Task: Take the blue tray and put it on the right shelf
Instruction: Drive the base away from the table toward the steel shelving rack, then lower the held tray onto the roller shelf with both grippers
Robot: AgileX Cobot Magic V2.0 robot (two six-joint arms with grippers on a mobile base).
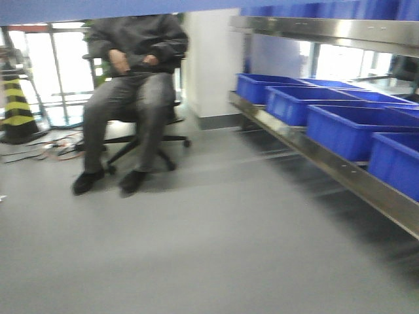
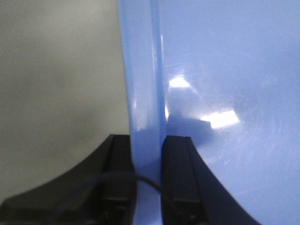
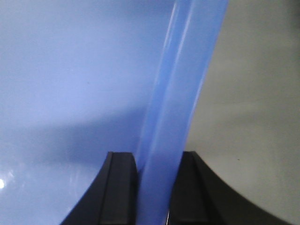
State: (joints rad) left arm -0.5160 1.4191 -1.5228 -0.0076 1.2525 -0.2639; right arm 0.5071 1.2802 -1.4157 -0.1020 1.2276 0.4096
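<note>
The left claw (image 2: 147, 140) and right claw (image 3: 157, 157) each pinch the glossy light-blue tray's (image 2: 225, 70) flared rim; the shiny steel shelf (image 1: 340, 172) carries boxy dark-blue bins (image 1: 340, 127).

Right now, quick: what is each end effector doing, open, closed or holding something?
The left end effector is closed on the rim of the blue tray.
The right end effector is closed on the blue tray's rim too.
</note>
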